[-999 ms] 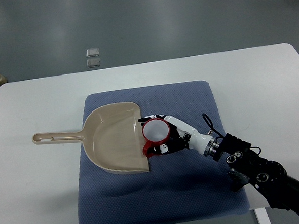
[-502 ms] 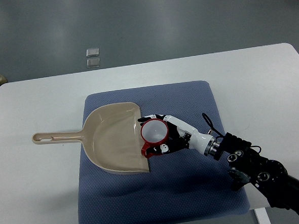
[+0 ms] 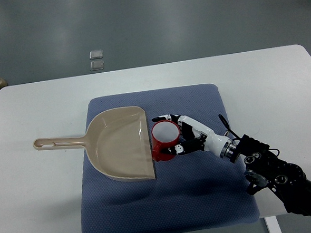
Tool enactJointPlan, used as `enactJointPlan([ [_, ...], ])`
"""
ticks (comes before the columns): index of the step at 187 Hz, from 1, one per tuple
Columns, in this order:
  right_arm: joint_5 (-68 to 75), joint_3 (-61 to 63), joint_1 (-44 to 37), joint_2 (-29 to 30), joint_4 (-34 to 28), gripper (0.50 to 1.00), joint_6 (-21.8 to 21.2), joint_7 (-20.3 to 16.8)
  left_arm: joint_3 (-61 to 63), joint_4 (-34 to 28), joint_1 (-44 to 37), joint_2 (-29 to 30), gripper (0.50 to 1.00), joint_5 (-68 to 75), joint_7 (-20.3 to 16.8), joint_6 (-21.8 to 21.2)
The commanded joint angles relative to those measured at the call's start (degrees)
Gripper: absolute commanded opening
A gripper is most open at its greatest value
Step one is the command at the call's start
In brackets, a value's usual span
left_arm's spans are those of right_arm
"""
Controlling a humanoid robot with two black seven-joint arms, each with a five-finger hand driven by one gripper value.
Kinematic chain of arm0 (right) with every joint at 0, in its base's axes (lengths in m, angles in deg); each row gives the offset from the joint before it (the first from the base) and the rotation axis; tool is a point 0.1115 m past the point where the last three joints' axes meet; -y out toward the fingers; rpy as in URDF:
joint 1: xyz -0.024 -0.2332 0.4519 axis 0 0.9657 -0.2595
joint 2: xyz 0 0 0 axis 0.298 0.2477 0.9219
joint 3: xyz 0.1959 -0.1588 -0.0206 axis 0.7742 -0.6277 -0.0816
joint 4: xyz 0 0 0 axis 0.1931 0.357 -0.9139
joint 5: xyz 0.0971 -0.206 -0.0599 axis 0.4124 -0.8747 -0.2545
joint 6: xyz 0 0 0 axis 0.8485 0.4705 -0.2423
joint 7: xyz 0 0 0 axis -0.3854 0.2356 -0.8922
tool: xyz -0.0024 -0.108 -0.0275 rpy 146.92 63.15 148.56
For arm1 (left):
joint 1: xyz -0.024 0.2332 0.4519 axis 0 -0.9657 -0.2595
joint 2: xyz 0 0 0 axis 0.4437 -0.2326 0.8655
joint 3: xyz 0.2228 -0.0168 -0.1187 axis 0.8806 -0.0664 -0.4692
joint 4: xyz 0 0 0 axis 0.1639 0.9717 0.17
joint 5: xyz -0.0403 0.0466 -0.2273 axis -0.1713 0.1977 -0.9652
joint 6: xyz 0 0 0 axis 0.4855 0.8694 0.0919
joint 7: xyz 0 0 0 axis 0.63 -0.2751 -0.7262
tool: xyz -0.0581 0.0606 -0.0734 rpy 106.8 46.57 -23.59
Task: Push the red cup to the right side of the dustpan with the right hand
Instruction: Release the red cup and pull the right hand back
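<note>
White tabletop (image 3: 55,202), filling the lower frame. Directly on it: one blue-grey mat (image 3: 203,198), centre to lower centre.

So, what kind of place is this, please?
Probably a robot test room or lab, not a home: a plain white table stands on a grey polished floor, and a blue mat on it holds only a beige dustpan and a red cup.

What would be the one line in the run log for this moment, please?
right hand: cupped around red cup | cup: upright on blue mat, just off dustpan open edge | left hand: not in view
</note>
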Motion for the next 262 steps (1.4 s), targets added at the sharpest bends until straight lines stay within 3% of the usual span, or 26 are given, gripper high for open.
enactJointPlan([
  [1, 0.0, 0.4, 0.0, -1.0, 0.3, 0.903, -0.4, 0.0, 0.0, 0.0, 0.0, 0.0, 1.0, 0.0, 0.0, 0.0],
  [215, 0.1, 2.0, -0.1, -5.8, 3.1, 0.903, -1.5, 0.0, 0.0, 0.0, 0.0, 0.0, 1.0, 0.0, 0.0, 0.0],
  [262, 0.2, 7.2, -0.2, -6.8, 3.7, 0.903, -4.2, 0.0, 0.0, 0.0, 0.0, 0.0, 1.0, 0.0, 0.0, 0.0],
])
